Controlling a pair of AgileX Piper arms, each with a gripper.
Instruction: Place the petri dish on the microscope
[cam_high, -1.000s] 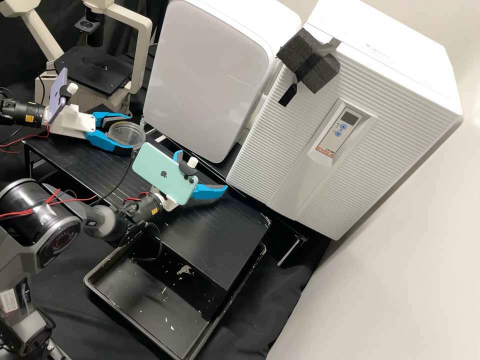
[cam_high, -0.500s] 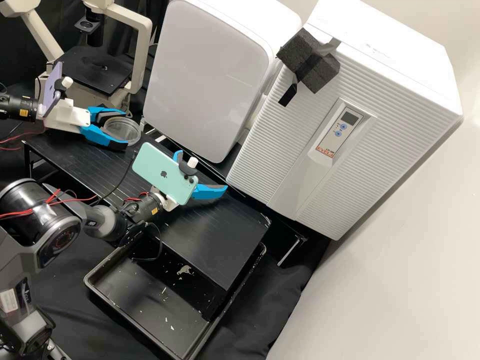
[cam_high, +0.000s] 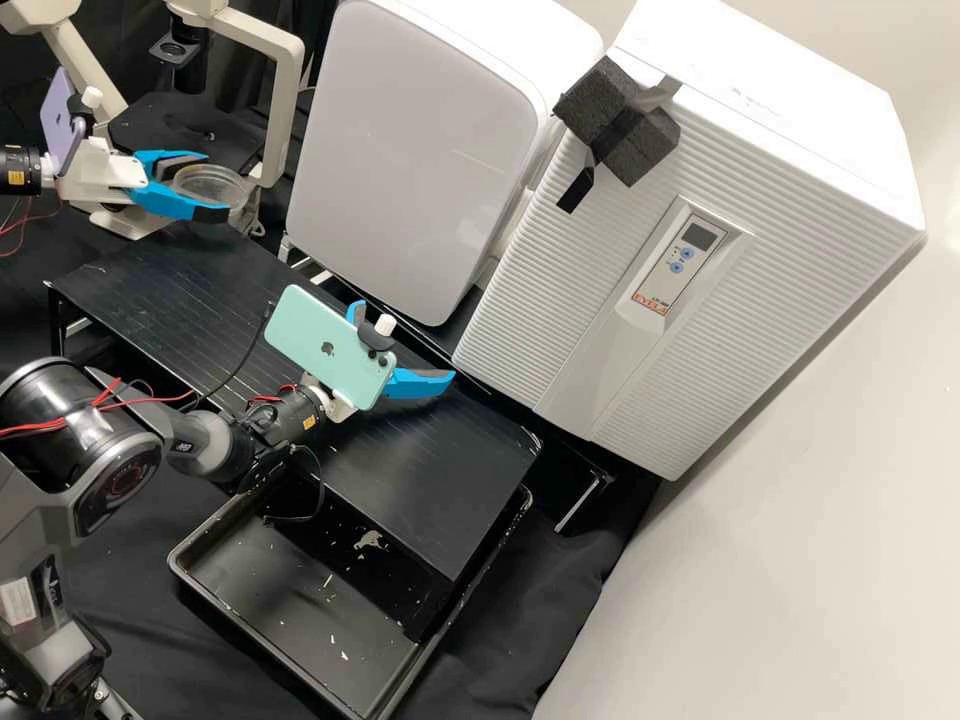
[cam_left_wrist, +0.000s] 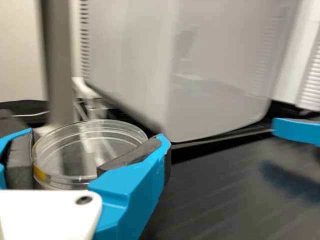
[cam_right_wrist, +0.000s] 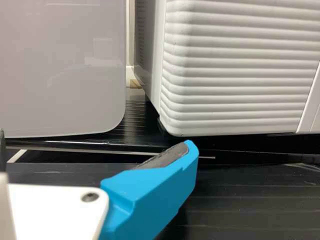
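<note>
My left gripper (cam_high: 213, 185) is at the upper left, shut on a clear round petri dish (cam_high: 220, 187), held roughly level in front of the microscope (cam_high: 285, 120). Its fingers partly cover the near side of the black stage (cam_high: 165, 118). The left wrist view has the dish (cam_left_wrist: 75, 145) between the dark pads of the left gripper (cam_left_wrist: 92, 152). Over the middle of the black stand, my right gripper (cam_high: 402, 345) stands open with nothing visible between its fingers, partly behind a green phone. In the right wrist view, the right gripper (cam_right_wrist: 95, 147) has its fingers wide apart.
A white rounded unit (cam_high: 420, 150) stands right of the microscope, and a ribbed white cabinet (cam_high: 560, 330) beyond it. The black stand (cam_high: 440, 500) runs below both, with a black tray (cam_high: 250, 610) under its near edge. A cable hangs beside the right gripper.
My left gripper has moved left and up in the high view, off the stand's far end toward the microscope, with the dish still in it. The right arm has kept still.
</note>
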